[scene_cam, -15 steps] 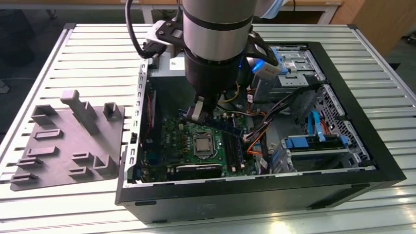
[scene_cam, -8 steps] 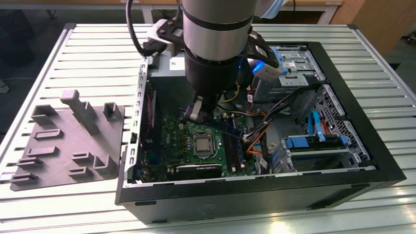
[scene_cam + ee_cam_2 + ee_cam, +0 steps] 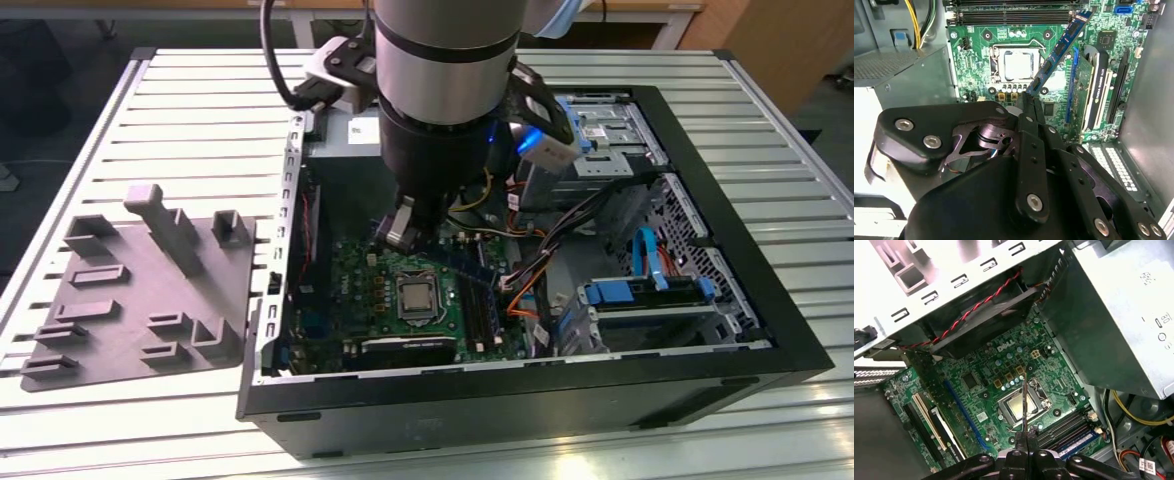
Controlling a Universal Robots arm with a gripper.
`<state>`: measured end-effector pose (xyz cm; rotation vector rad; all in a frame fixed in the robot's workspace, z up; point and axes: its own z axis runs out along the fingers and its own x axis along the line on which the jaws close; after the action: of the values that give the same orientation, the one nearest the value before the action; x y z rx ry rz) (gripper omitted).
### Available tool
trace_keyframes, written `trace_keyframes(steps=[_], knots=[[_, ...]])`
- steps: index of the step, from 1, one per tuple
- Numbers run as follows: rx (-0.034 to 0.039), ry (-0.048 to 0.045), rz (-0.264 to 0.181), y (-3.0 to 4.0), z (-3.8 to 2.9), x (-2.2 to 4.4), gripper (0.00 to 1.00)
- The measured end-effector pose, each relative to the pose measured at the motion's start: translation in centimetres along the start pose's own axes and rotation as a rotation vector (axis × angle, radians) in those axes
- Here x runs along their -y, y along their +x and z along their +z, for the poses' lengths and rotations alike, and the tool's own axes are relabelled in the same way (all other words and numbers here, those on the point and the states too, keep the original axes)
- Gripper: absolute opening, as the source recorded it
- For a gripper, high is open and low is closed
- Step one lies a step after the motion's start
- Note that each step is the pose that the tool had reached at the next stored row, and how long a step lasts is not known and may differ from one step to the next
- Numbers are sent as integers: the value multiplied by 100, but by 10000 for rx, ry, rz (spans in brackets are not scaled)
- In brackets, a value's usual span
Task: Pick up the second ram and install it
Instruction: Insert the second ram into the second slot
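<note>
Slatted table (image 3: pixel 174 110), open case (image 3: pixel 534 402); second ram (image 3: pixel 1059 52) in tool (image 3: pixel 1029 100)

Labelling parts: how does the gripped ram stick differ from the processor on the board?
The second ram is long, narrow, blue with black chips; the processor is square and silvery. The second ram is clamped by the fingers; the processor lies flat on the board.
</note>
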<state>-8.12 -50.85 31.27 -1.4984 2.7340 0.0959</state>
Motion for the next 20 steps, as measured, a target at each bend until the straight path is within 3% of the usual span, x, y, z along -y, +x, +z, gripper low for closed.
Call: trace_keyframes(steps=[20], knots=[[57,65,1306,0,0,0,12]])
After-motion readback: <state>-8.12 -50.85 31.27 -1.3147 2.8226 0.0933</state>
